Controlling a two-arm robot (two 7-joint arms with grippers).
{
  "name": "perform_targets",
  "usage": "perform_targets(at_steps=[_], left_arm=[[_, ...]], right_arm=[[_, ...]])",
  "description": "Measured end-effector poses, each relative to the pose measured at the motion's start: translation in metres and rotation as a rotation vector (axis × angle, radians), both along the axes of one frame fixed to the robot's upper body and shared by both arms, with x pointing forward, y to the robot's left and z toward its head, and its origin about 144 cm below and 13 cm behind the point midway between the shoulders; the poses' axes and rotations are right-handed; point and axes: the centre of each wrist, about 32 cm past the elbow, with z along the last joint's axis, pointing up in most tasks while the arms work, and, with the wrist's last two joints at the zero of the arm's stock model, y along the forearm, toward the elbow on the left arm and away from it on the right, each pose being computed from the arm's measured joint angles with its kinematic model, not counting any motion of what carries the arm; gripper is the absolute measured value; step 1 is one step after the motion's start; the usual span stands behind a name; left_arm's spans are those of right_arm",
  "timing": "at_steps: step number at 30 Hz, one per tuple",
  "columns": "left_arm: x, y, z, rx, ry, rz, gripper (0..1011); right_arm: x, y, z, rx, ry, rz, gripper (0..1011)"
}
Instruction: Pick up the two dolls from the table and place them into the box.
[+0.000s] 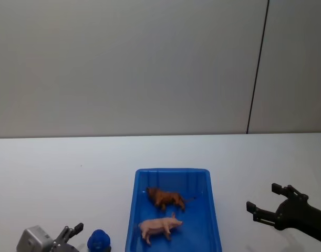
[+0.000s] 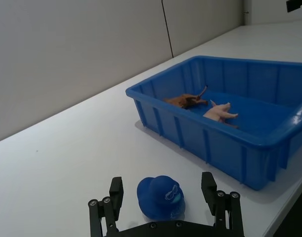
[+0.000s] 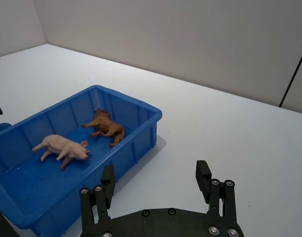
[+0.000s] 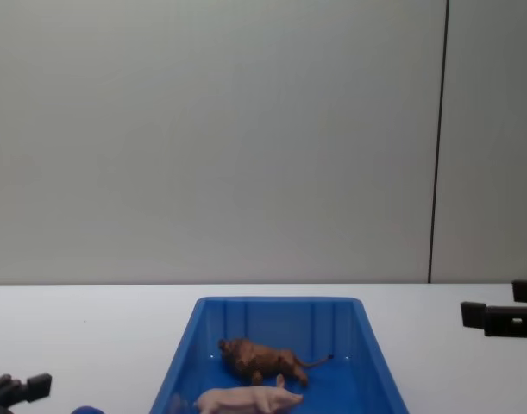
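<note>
Both dolls lie on their sides inside the blue box (image 1: 214, 210): the brown lion (image 1: 165, 198) toward the far end, the pink pig (image 1: 159, 227) nearer me. The wrist views show them too, lion (image 3: 107, 127) and pig (image 3: 62, 147), lion (image 2: 186, 100) and pig (image 2: 218, 111). My left gripper (image 1: 72, 232) hovers low at the box's left, open, with a small blue rounded object (image 2: 161, 196) between its fingers but untouched. At the right of the box my right gripper (image 1: 268, 200) stands open over the bare white table (image 1: 71, 168), holding nothing.
The small blue rounded object (image 1: 99, 241) sits on the table just left of the box's near corner. A grey wall with a dark vertical seam (image 1: 257, 68) stands behind the table. Bare tabletop spreads to the left, right and back of the box.
</note>
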Motion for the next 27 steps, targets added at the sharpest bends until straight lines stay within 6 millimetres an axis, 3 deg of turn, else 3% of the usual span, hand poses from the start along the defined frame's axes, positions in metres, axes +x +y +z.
perform_targets(at_steps=[12, 27], left_arm=[[0.017, 0.001, -0.009, 0.026, 0.032, -0.011, 998], [0.034, 0.003, -0.011, 0.055, 0.055, -0.009, 617]], right_arm=[[0.0, 0.0, 0.0, 0.0, 0.0, 0.0, 1001], [0.0, 0.0, 0.0, 0.0, 0.0, 0.0, 1001]])
